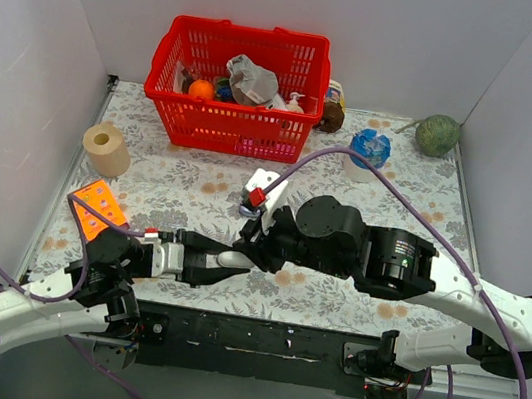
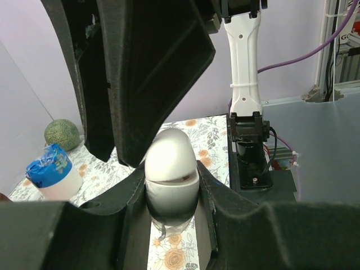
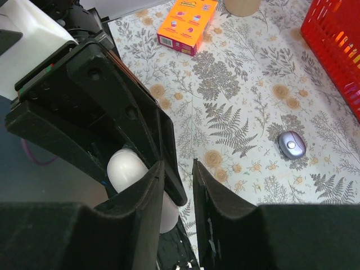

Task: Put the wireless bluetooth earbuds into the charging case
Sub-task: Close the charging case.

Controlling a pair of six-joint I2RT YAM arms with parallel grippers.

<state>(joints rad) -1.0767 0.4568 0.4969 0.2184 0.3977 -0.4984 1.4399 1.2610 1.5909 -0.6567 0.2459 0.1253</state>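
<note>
My left gripper (image 2: pixel 171 194) is clamped on a white egg-shaped shell (image 2: pixel 170 160) with a seam round its middle, well to the near side of the red basket (image 3: pixel 337 50). My right gripper (image 3: pixel 178 169) hangs just beside that shell, jaws a narrow slit apart with nothing between them. The lavender mouse lies on the floral cloth (image 3: pixel 236 84), untouched, nearer the red basket than either gripper.
</note>
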